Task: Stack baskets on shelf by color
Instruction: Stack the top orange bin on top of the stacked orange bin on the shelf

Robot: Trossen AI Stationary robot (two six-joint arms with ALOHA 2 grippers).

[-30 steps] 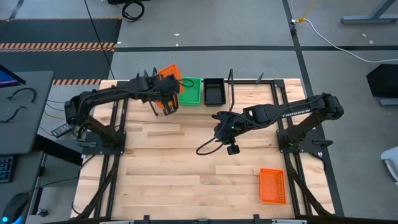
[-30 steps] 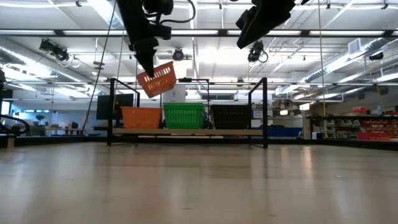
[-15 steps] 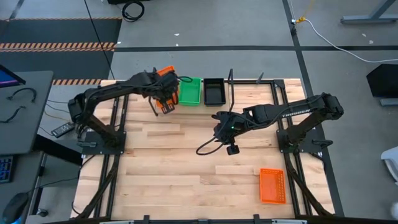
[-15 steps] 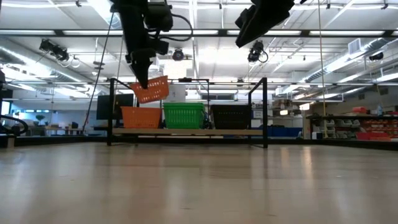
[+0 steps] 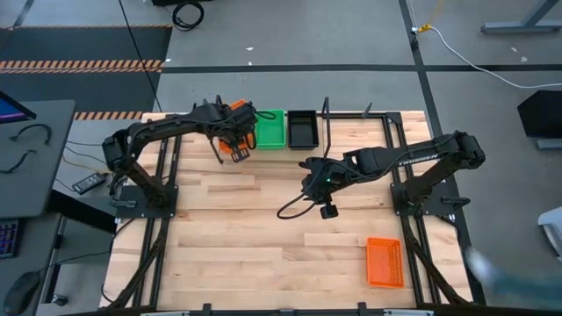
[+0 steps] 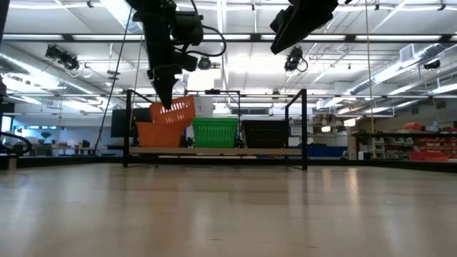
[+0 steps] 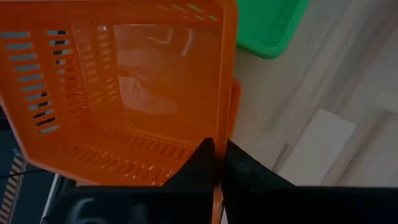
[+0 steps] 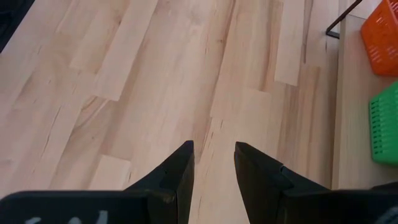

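An orange basket (image 6: 175,112) hangs tilted under my left gripper (image 7: 217,158), which is shut on it at the shelf's left end. Its lower end dips at the rim of a second orange basket (image 6: 153,134) that stands on the shelf board (image 6: 214,151); whether the two touch I cannot tell. A green basket (image 5: 270,129) and a black basket (image 5: 303,128) stand beside it on the shelf. My right gripper (image 8: 213,155) hovers open over the table's middle, holding nothing. Another orange basket (image 5: 385,262) lies on the table at the near right. My left gripper pinches one wall of the orange basket at its rim (image 7: 225,134), one finger (image 7: 202,155) inside the basket and one (image 7: 249,171) outside. The fingers come steeply from above. The basket hangs tilted below them, open side toward the gripper.
Thin black uprights (image 6: 305,128) frame the shelf at both ends. Bare wooden tabletop (image 5: 246,237) stretches in front of the shelf. The right arm (image 5: 413,158) reaches across the table's right half.
My left gripper has gone down toward the shelf's left end with the orange basket. The basket has dropped from above the shelf frame to the rim of the orange basket on the board and still hangs tilted.
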